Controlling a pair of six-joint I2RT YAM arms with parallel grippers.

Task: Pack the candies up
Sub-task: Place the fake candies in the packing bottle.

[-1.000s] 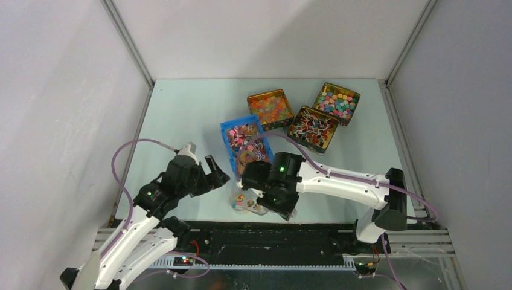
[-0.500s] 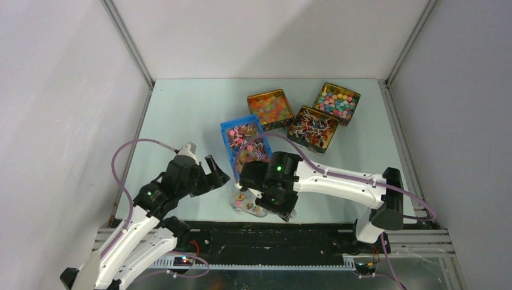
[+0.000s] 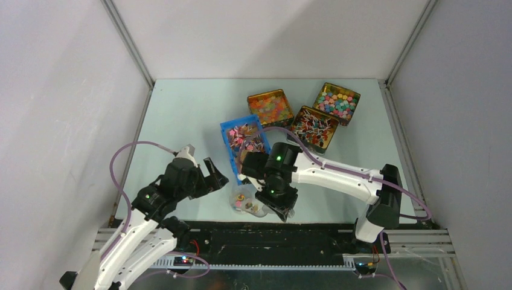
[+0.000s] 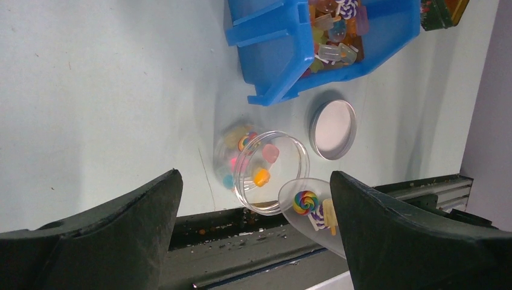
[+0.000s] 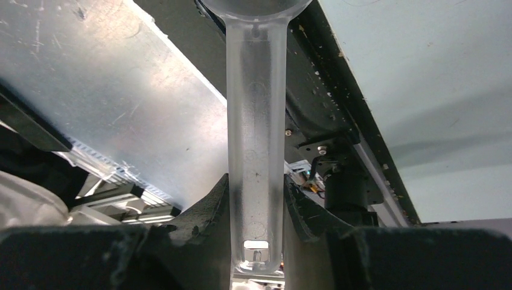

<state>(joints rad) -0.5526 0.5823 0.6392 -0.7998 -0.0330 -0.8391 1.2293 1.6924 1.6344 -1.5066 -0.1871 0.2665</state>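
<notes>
The candies [image 4: 335, 30] are small mixed-colour sweets that fill a blue bin [image 3: 228, 134], which also shows in the left wrist view [image 4: 284, 42]. A clear jar [image 4: 265, 172] lies near the table's front edge [image 3: 244, 201] with a few candies inside. My right gripper [image 5: 256, 193] is shut on the handle of a clear scoop [image 5: 256, 121]. The scoop's bowl [image 4: 308, 208] holds a rainbow lollipop and two more candies right at the jar's mouth. My left gripper [image 4: 255, 178] is open and empty, above and to the left of the jar [image 3: 210, 175].
A round metal jar lid [image 4: 332, 121] lies flat between jar and bin. Three gold tins of other sweets stand at the back: orange [image 3: 270, 109], striped [image 3: 313, 128] and pastel [image 3: 336, 103]. The black front rail [image 3: 272, 232] runs just in front of the jar.
My right arm has shifted slightly left and away from the front edge with the scoop. The left arm has barely moved.
</notes>
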